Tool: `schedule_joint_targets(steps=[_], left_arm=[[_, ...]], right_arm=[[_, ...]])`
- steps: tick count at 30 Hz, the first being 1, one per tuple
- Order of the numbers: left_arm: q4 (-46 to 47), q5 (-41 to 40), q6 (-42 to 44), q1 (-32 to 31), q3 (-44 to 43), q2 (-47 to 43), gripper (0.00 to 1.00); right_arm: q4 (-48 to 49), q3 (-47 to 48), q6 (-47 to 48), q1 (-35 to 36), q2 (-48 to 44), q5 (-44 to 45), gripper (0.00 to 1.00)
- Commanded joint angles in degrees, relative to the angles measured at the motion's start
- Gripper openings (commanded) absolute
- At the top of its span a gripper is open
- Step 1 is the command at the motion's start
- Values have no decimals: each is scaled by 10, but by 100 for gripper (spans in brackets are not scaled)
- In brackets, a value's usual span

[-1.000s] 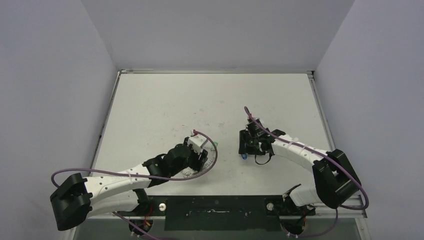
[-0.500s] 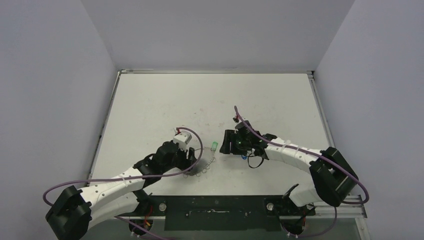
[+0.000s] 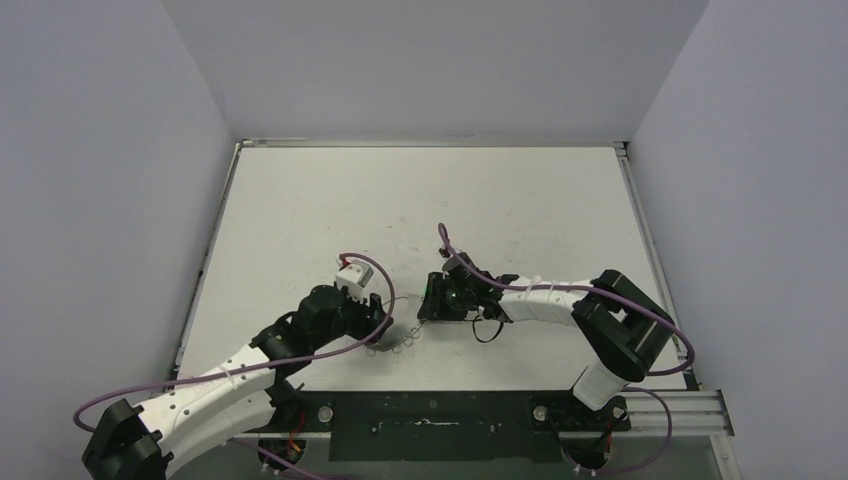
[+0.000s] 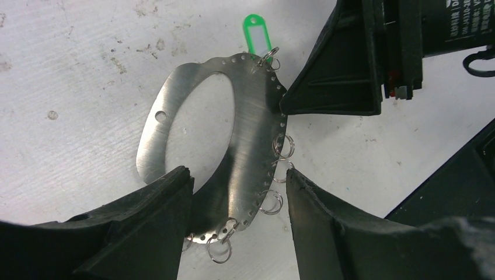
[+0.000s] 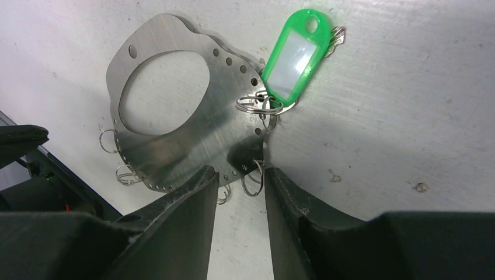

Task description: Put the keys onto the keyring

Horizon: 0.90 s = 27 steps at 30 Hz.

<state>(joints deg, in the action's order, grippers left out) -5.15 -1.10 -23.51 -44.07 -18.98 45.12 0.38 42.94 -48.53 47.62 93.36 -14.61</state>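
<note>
The keyring [image 4: 251, 134] is a flat metal plate ring with holes and several small split rings along its rim, lying on the table [image 3: 300, 220]. The green-tagged key [image 5: 296, 57] hangs from one split ring at its far rim and is also in the left wrist view [image 4: 257, 36]. The blue key is out of view. My left gripper [image 4: 238, 175] is open, its fingers either side of the plate's near rim. My right gripper [image 5: 240, 172] is open only narrowly, with a split ring [image 5: 252, 178] and the plate's edge at its fingertips.
From above, both grippers meet at the keyring [image 3: 402, 338] near the table's middle front, left gripper [image 3: 375, 315] and right gripper [image 3: 425, 305] close together. Purple cables loop over both arms. The right gripper's black body [image 4: 344, 64] touches the plate rim.
My right arm swung left onto the keyring and its jaws narrowed. The left arm drew back towards the near left, uncovering the ring.
</note>
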Motion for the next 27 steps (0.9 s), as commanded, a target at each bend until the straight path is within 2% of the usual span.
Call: schedule_joint_targets(steps=[1,5,12,21,27], left_arm=[[8,7,3,5,6,-26,57],[7,9,6,5,9,-37,57],[7,11,9,5,11,-44,56],[5,11,14,5,13,-50,56],[9,11,15,5,17,-54,56]], right_arm=[[25,10,-13,12,-1,7,35],[11,8,-13,17,-3,17,33],[-10,8,-11,19,-16,30,23],[-73,24,21,19,-41,62,0],[-139,55,79,19,-49,93,0]])
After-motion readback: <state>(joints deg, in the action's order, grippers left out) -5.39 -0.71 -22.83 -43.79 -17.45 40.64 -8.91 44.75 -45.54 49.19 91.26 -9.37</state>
